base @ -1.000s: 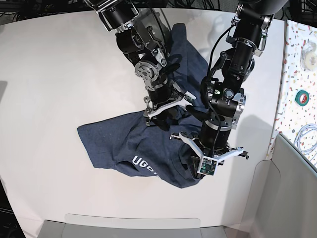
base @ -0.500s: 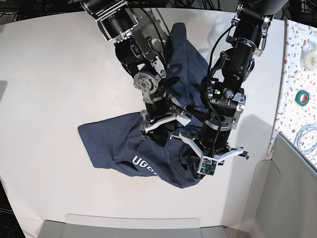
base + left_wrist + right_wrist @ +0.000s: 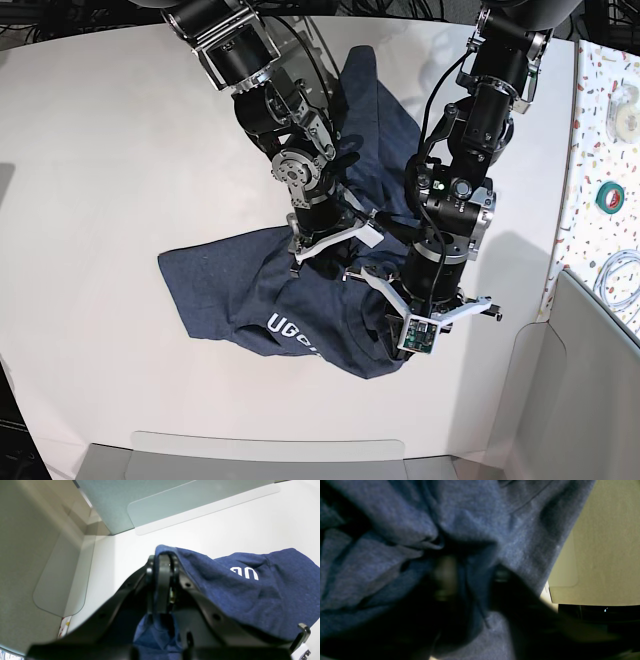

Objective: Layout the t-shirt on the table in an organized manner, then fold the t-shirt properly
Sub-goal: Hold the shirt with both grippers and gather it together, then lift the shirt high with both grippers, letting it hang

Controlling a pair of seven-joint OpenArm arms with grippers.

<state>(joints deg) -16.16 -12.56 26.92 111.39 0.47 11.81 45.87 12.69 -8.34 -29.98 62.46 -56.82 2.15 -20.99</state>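
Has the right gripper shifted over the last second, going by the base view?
Yes. The right gripper has slid a little left and toward the table's near edge, deeper into the t-shirt, whose white lettering stays put.

white table [image 3: 110, 150], crumpled navy t-shirt [image 3: 230, 285]

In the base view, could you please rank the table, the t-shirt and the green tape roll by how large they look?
1. The table, largest by far.
2. The t-shirt, crumpled under both arms.
3. The green tape roll, smallest, on the speckled surface at the edge.
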